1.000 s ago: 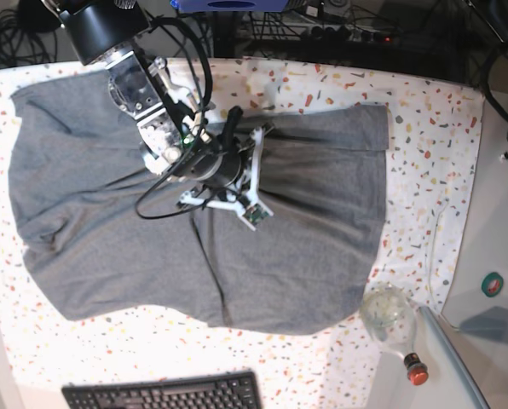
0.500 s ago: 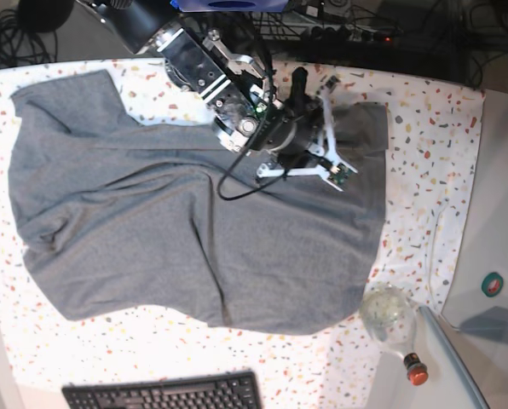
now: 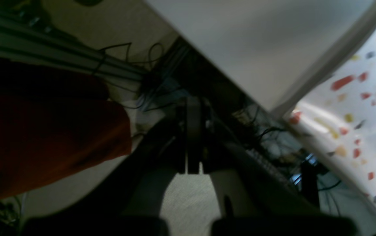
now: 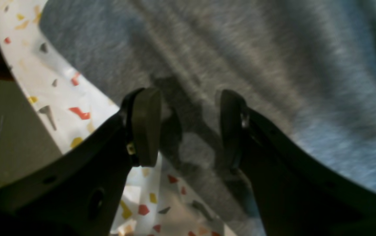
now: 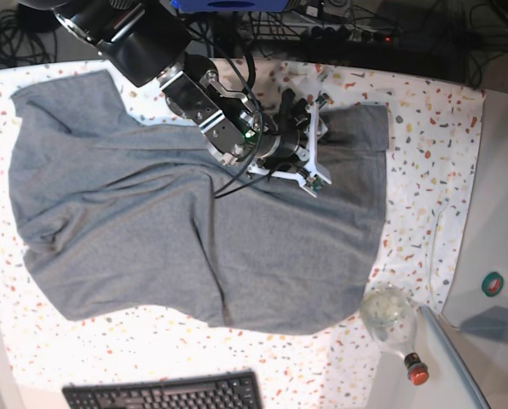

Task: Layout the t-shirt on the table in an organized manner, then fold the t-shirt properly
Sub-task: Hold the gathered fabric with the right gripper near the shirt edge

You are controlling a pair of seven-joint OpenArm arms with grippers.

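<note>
Grey t-shirt (image 5: 194, 230) spread over most of the speckled table (image 5: 424, 153), still rumpled, with a long crease running from the middle down toward 6 o'clock and a sleeve poking out at 10 o'clock. Upper right corner of the fabric bunched up around 1 o'clock.

Right gripper (image 4: 188, 127) parked right over that bunched bit, near the shirt's far edge, jaws roughly halfway apart with nothing pinched between them, just grey knit and a strip of speckled cloth underneath. In the base view, same gripper (image 5: 301, 106) at about 12 to 1 o'clock of the shirt.

Left gripper (image 3: 193, 137) off to the side past the table edge, jaws pressed fully together, holding nothing.

Further out: glass bottle (image 5: 392, 322) at 5 o'clock, black keyboard (image 5: 164, 394) at 6 o'clock.
</note>
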